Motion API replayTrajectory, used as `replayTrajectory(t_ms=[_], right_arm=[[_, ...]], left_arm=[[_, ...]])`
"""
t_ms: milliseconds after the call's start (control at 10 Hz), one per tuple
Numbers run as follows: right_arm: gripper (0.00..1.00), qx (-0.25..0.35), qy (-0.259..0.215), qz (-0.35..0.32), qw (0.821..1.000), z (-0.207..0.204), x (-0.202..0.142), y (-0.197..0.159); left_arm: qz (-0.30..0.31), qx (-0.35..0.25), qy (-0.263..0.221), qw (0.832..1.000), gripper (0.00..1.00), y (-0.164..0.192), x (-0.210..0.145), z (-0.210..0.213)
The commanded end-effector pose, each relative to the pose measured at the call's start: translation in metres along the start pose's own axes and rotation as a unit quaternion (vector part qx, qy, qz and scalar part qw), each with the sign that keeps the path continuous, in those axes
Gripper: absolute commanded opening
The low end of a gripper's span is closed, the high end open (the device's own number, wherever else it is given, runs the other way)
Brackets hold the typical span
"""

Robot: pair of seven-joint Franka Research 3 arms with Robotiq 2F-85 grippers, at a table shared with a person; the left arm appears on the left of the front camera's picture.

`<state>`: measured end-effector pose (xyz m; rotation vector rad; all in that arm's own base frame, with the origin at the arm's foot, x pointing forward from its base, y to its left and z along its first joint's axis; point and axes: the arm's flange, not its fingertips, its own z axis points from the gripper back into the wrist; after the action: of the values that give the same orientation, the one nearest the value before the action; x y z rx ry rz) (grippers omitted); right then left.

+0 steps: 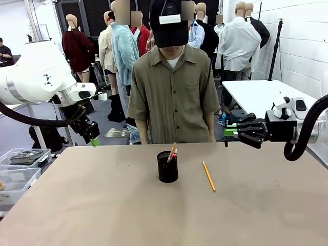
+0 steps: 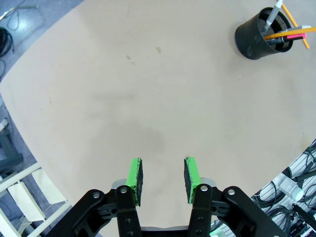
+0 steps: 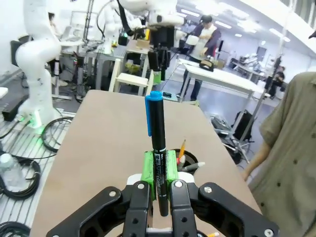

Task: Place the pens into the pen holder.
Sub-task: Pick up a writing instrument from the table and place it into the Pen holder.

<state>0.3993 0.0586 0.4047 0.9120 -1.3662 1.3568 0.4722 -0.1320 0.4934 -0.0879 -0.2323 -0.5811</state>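
— Right gripper [image 3: 159, 167]: what's in it?
— Its fingers are clamped on a blue-capped black pen [image 3: 157, 123], held upright by the table's [image 1: 102, 205] right edge.
— And the pen holder [image 1: 167, 174]?
— It's a black mesh cup, mid-table toward the far edge, with 3 pens [image 1: 172, 152] and a pencil inside. 1 yellow pencil [image 1: 208, 176] lies flat to its right, apart.
— Left gripper [image 2: 163, 180]?
— Pads partly apart, holding nothing, above the table.

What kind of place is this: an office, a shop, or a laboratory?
Most likely a robotics laboratory or workshop: two white robot arms work at a plain table, loose cables lie on the floor, and more work tables stand behind.
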Motion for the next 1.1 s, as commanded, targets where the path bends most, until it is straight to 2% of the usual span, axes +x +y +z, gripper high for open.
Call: replayTrajectory(t_ms=[0,100,300,500,800,1000], right_arm=[[0.0,0.055,-0.032,-0.004,0.998,-0.035,-0.014,-0.02],[0.0,0.1,-0.031,-0.004,0.994,-0.061,-0.019,-0.039],[0.0,0.161,-0.046,0.013,0.986,-0.104,-0.02,-0.055],[0.0,0.176,-0.056,0.005,0.983,-0.143,-0.028,-0.075],[0.0,0.253,-0.086,-0.028,0.963,-0.194,-0.044,-0.099],[0.0,0.239,-0.081,-0.039,0.967,-0.214,-0.056,-0.111]], left_arm=[[-0.002,0.01,-0.001,1.0,0.46,0.001,-0.001,0.001],[-0.002,0.01,-0.001,1.0,0.46,0.001,-0.001,0.001],[-0.002,0.01,-0.001,1.0,0.46,0.001,-0.001,0.001],[-0.002,0.01,-0.001,1.0,0.46,0.001,-0.001,0.001],[-0.002,0.01,-0.001,1.0,0.46,0.001,-0.001,0.001],[-0.002,0.01,-0.001,1.0,0.46,0.001,-0.001,0.001]])
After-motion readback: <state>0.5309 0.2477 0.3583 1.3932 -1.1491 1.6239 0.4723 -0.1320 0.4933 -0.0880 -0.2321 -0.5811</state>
